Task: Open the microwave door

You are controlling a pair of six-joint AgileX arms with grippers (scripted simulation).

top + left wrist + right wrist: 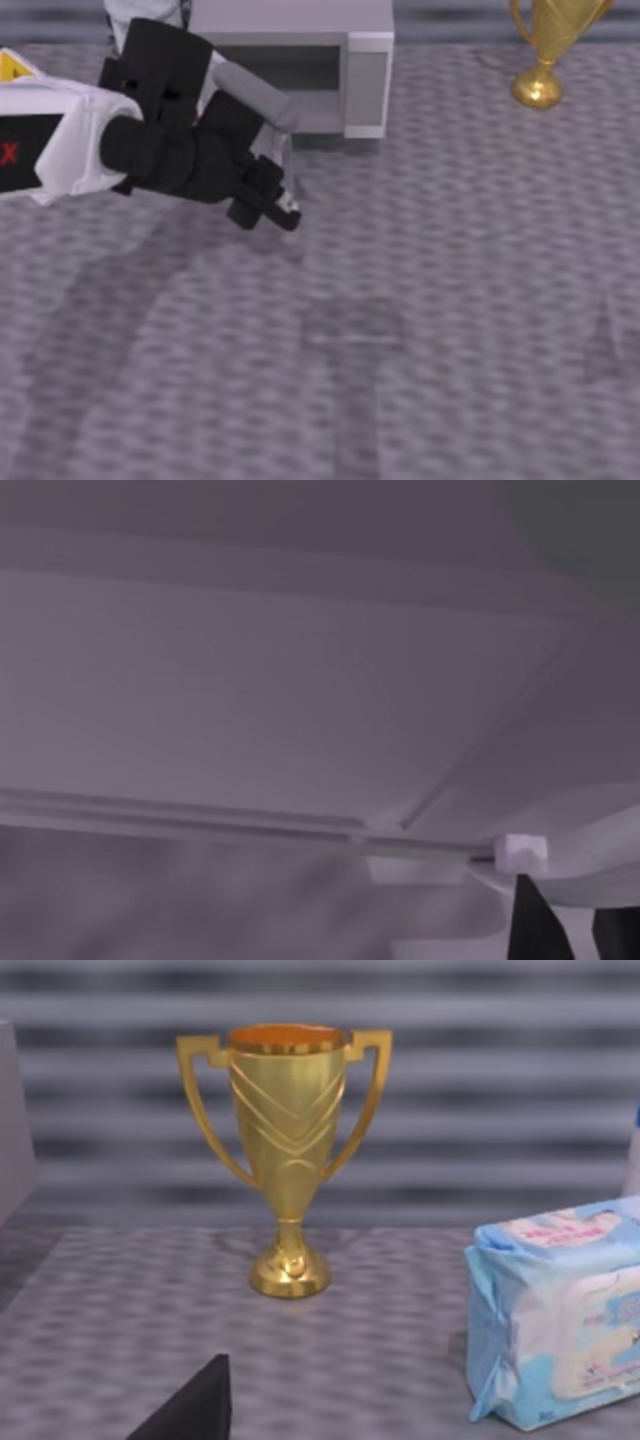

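A: Where is the microwave [300, 60]?

B: At the far edge of the desk [450, 330], a little left of the middle in the top view. Its cavity shows dark, and the grey control strip [366, 88] runs down its right side.

A: And the microwave door [255, 95]?

B: Swung outward. In the top view it reaches from the microwave's left front toward the near side, seen mostly edge-on, with much of it hidden under the left arm. The left wrist view is filled by its grey window [260, 680] and pale frame, very close.

A: The left pincer [270, 205]?

B: Just in front of the microwave, at the door's free end, pointing toward the right and the near side. How far open it is, or whether it has hold of the door, I cannot tell; the fingers merge into one dark shape.

A: The right arm?

B: Outside the top view. Its wrist view shows only a dark finger tip [195, 1410] low over the desk; its opening I cannot tell either.

A: Anything else?

B: A gold trophy [548, 45] stands at the far right, with a blue pack of wipes [560, 1310] near it.
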